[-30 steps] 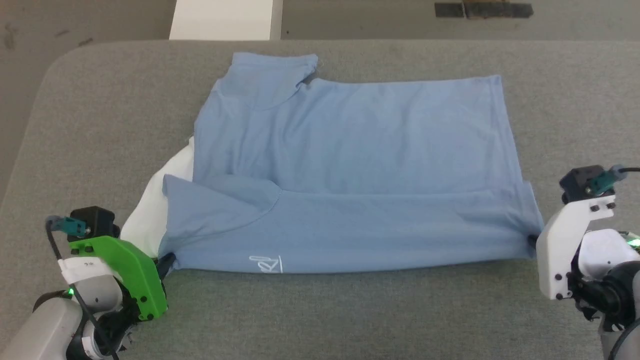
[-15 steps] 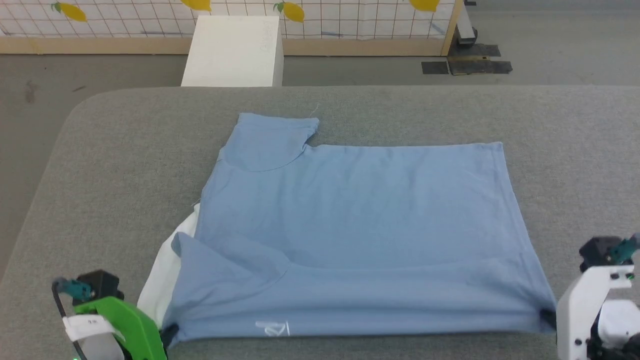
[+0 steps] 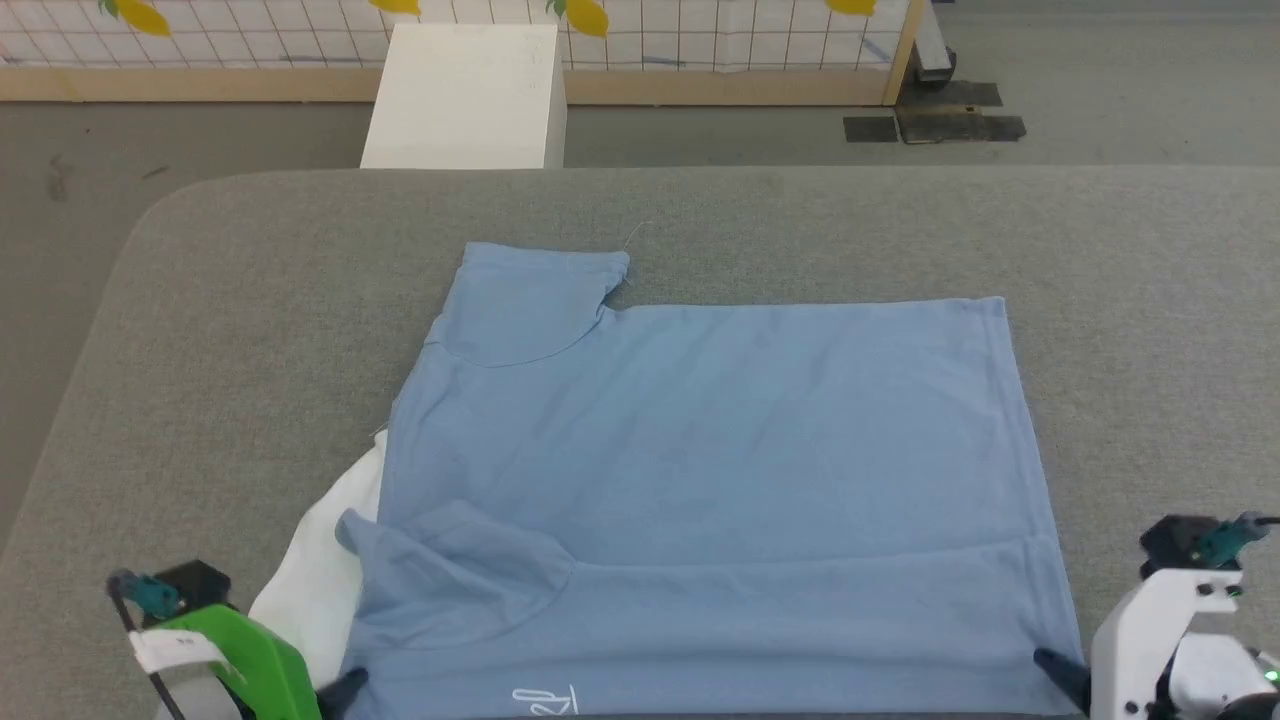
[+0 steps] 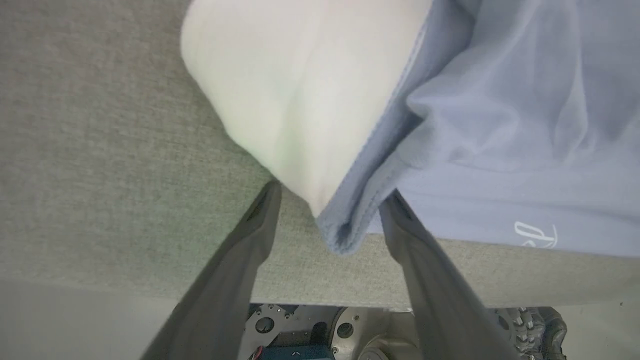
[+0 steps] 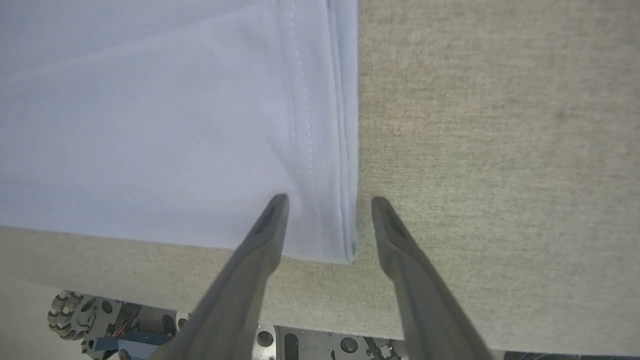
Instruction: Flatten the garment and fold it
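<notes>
I have the light blue short-sleeved shirt lying on the grey fabric-covered bench, collar end toward my left and hem toward my right. Its near side is folded over onto the body, so a long fold runs along the bench's near edge, with the small white script logo sitting just on that fold. One sleeve lies flat at the far left corner. The other sleeve is doubled over on top of the near fold. A white section of the shirt sticks out from under the blue at the near left.

My left hand is open, its two dark fingers spread to either side of the near-left corner where white and blue cloth meet, and they are not pinching it. My right hand is open too. One finger rests over the blue cloth and the other over bare bench, with the stitched hem corner between them.

Beyond the bench, a white box stands on the floor before a gridded wall panel printed with lemons.
</notes>
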You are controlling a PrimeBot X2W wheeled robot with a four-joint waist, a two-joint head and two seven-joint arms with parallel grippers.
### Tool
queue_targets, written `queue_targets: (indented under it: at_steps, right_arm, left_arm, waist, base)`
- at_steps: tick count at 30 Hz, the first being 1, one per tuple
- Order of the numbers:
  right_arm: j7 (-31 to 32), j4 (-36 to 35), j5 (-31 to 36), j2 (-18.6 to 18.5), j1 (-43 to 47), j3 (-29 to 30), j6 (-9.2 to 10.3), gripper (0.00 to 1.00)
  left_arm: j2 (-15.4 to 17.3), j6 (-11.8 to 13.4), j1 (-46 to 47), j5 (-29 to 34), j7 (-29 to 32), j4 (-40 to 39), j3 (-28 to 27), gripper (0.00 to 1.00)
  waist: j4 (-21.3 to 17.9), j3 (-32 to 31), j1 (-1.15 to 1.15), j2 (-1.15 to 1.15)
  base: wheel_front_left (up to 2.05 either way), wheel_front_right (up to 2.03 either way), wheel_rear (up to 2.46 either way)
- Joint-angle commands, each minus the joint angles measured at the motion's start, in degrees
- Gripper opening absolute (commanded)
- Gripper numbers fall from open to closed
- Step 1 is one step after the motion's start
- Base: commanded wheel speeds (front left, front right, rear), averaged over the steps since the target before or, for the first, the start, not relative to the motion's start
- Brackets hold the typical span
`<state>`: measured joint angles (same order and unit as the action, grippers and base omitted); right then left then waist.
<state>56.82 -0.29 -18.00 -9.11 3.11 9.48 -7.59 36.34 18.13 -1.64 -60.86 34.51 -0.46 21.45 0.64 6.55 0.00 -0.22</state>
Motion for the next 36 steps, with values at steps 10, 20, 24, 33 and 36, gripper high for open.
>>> queue_targets:
  at_steps: [10, 20, 24, 33, 36]
  right_arm:
    - [-6.01, -8.81, -5.1, -3.2, -6.56, 5.42, 0.1, 1.0]
    - [-28.86, -9.45, -3.22, -7.22, -10.12, 4.08, 0.1, 1.0]
    - [-37.9, -7.26, -2.3, -7.26, -9.34, 3.74, 0.1, 1.0]
    - [-47.23, -2.54, -1.98, -5.91, -8.84, 2.91, 0.1, 1.0]
    - [-48.08, -2.32, -1.42, -5.51, -10.0, 2.88, 0.1, 1.0]
  left_arm:
    - [3.23, -0.28, 4.31, -0.59, -5.02, -9.35, -7.99, 1.0]
    - [-2.55, -7.98, 9.47, 10.59, -32.49, -5.87, -11.64, 1.0]
    - [-4.69, -11.27, 9.66, 14.15, -41.9, -1.79, -11.0, 1.0]
    - [-8.62, -16.11, 13.08, 16.6, -48.45, 5.89, -9.92, 1.0]
    - [-9.33, -17.37, 16.26, 17.03, -48.78, 7.86, -9.84, 1.0]
  waist:
    - [-0.49, -3.36, 0.0, 0.22]
    - [-0.33, -2.81, 0.0, 0.22]
    - [-0.18, -1.47, 0.0, 0.22]
    - [0.04, 2.46, 0.0, 0.22]
    - [0.08, 4.44, 0.0, 0.22]
  base:
    - [0.0, 0.0, 0.0]
    - [0.0, 0.0, 0.0]
    - [0.0, 0.0, 0.0]
    - [0.0, 0.0, 0.0]
    - [0.0, 0.0, 0.0]
